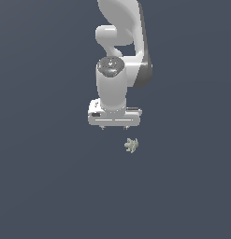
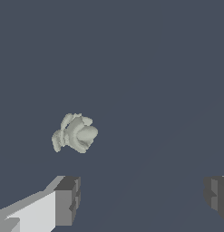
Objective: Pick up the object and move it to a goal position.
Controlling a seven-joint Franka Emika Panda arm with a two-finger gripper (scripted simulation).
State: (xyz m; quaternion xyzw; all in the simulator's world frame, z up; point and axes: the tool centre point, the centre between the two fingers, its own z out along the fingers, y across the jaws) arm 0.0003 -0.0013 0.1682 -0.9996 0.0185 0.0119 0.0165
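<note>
The object [image 1: 131, 145] is a tiny pale grey-green lumpy thing with short spiky lobes, lying on the dark floor. It also shows in the wrist view [image 2: 75, 133]. My white gripper [image 1: 114, 127] hangs just above and towards the exterior view's left of it, apart from it. In the wrist view the gripper [image 2: 143, 197] is open and empty, with its two dark-padded fingers [image 2: 68, 199] spread wide. The object lies ahead of the fingers, off the gap's middle, nearer one finger.
A flat dark blue-grey floor [image 1: 51, 186] fills both views. The arm's white links [image 1: 119, 42] rise behind the gripper in the exterior view. No goal marker shows.
</note>
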